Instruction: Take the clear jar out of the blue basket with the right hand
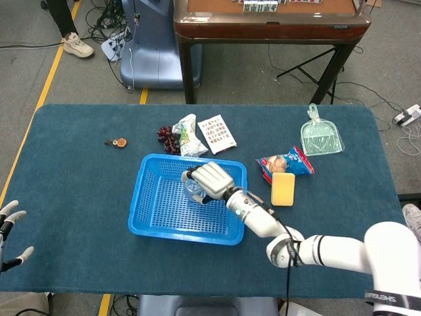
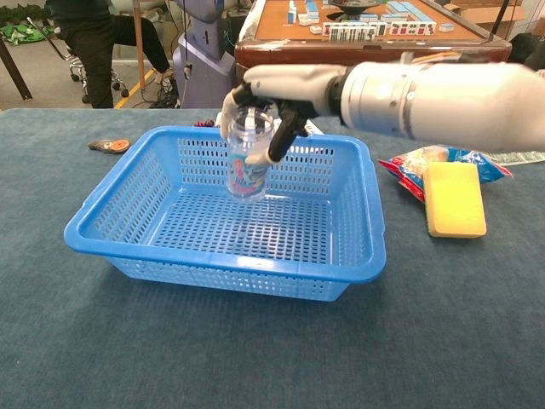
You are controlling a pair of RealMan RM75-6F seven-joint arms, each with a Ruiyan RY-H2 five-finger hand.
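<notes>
1. The clear jar (image 2: 249, 157) is transparent and glossy, likely plastic, with a printed label.
2. The blue basket (image 2: 162, 256) is shiny perforated plastic.
3. The right hand (image 2: 281, 92) has a smooth pale shell with dark fingers.
4. The table (image 2: 443, 341) wears matt teal cloth.
5. At three o'clock of the basket, a yellow sponge (image 2: 454, 198) looks matt and porous.

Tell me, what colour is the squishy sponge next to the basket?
Yellow. The sponge shows best in the chest view.
</notes>
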